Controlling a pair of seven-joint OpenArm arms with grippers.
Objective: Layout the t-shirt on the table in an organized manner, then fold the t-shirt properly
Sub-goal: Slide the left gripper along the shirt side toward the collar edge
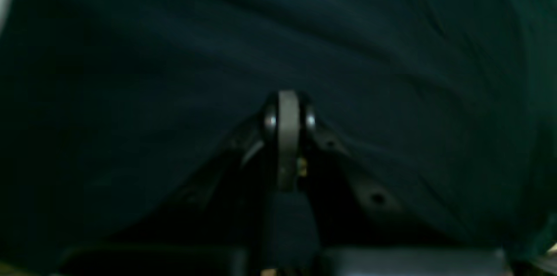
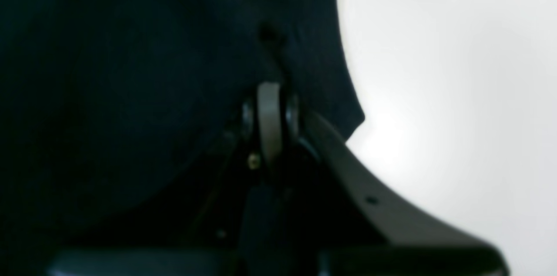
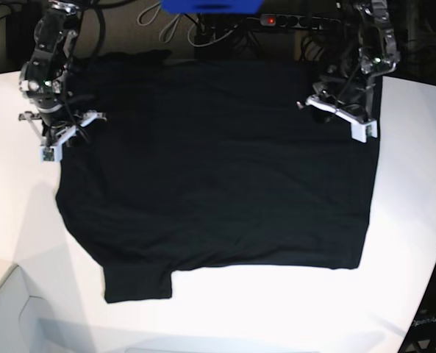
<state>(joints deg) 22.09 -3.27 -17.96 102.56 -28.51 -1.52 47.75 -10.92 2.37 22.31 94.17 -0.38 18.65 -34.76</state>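
While black t-shirt is lying spread across white table, plain side up, both arms are standing at its far edge. Left gripper is sitting at far corner on base view's right, jaws clenched on t-shirt cloth; wrist view is showing dark fabric filling frame around closed tips. Right gripper is sitting at opposite far corner, jaws likewise pinched on t-shirt edge, bare table showing just beside it. One sleeve is lying flat at near edge.
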